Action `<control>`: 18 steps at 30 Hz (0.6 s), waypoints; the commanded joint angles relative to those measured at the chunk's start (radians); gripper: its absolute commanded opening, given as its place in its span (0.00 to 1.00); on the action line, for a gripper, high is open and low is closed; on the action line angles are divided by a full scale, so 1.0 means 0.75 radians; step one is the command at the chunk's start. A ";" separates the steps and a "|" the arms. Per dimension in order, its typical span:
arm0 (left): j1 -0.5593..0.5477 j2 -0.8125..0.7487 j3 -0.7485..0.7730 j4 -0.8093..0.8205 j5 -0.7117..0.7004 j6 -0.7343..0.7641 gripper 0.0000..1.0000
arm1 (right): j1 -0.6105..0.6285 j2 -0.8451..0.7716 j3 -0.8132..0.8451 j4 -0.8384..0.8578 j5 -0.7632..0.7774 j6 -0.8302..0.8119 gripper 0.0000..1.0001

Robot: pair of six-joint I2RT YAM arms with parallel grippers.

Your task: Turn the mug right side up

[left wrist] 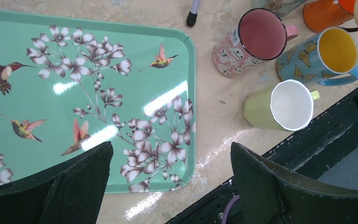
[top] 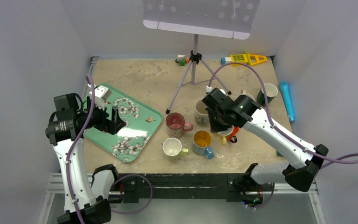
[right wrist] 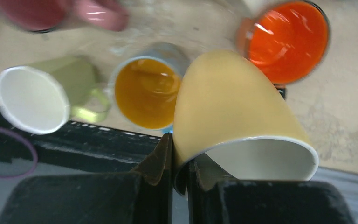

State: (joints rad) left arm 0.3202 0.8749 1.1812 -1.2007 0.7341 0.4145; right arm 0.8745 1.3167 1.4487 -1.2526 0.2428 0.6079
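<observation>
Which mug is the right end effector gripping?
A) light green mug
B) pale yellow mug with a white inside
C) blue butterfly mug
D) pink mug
B: in the right wrist view the right end effector is shut on the rim of the pale yellow mug, one finger inside the wall and one outside, with the mug tipped so its white inside faces the camera.

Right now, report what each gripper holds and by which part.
Right gripper: the yellow mug, pinched by its rim. Left gripper: open above the green tray, holding nothing.
</observation>
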 commanded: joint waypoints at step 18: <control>0.006 -0.021 -0.038 0.084 -0.005 0.063 1.00 | -0.227 -0.077 -0.628 0.244 -0.301 -0.069 0.00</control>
State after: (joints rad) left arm 0.3202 0.8616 1.1477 -1.1671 0.7238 0.4389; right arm 0.7013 1.2385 0.9993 -1.1908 0.0765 0.5938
